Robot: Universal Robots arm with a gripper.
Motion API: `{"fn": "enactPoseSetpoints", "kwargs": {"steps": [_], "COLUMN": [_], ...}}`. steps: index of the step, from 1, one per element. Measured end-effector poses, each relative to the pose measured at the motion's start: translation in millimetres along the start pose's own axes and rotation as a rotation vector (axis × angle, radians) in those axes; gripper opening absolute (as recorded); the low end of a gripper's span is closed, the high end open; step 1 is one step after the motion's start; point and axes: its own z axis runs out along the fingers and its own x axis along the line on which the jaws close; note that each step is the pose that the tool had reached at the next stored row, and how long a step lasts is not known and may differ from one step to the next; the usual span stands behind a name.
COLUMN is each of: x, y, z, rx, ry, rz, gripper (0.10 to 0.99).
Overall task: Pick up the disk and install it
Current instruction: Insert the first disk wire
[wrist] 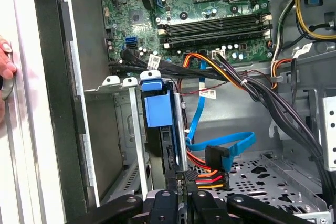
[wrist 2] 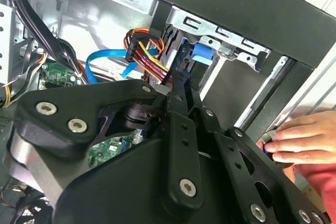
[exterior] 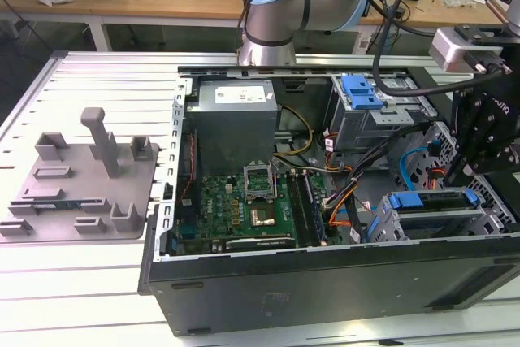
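The disk (exterior: 431,200), a flat drive in a bright blue carrier frame, sits in the drive cage at the front corner of the open computer case, on the exterior view's right. In the first wrist view the disk (wrist: 167,145) stands edge-on in the cage, its blue tab (wrist: 157,106) at the far end. My gripper (wrist: 178,195) is at the disk's near end, its fingers drawn in on the thin edge. The second wrist view shows the black fingers (wrist 2: 181,129) reaching towards the blue tab (wrist 2: 202,53). In the exterior view my gripper (exterior: 461,178) hangs just over the cage.
A person's hand (wrist 2: 299,140) is over the table beside the case. Orange and blue cables (wrist: 218,158) lie close to the disk's near end. A blue latch piece (exterior: 360,91) sits on the upper bay. A grey fixture plate (exterior: 81,188) lies on the exterior view's left.
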Motion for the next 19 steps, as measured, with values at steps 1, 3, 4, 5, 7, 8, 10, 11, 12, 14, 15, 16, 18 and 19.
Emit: {"fn": "enactPoseSetpoints", "kwargs": {"steps": [1,3,4,5,7,8,10,11,12,14,15,16,18,19], "x": [0.2,0.4,0.6,1.0,2.6,3.3,4.5,4.6,4.7,4.7,4.7,4.7,4.7,4.7], "y": [-0.1,-0.6,-0.6,-0.7,-1.0,-1.0,-1.1,-1.1,-1.1,-1.1,-1.2,-1.2,-1.2,-1.2], "z": [0.0,0.0,0.1,0.1,0.2,0.3,0.4,0.4,0.4,0.4,0.4,0.4,0.4,0.4], "rx": [0.0,0.0,0.0,0.0,0.0,0.0,0.0,0.0,0.0,0.0,0.0,0.0,0.0,0.0], "ry": [0.0001,0.0001,0.0,0.0001,0.0,0.0,0.0,0.0,0.0,0.0,0.0,0.0,0.0,-0.0001], "rz": [0.0,0.0,0.0,0.0,0.0,0.0,0.0,0.0,0.0,0.0,0.0,-0.001,-0.004,-0.006], "gripper": [0.169,0.169,0.169,0.169,0.169,0.169,0.169,0.169,0.169,0.169,0.169,0.169,0.169,0.169]}}
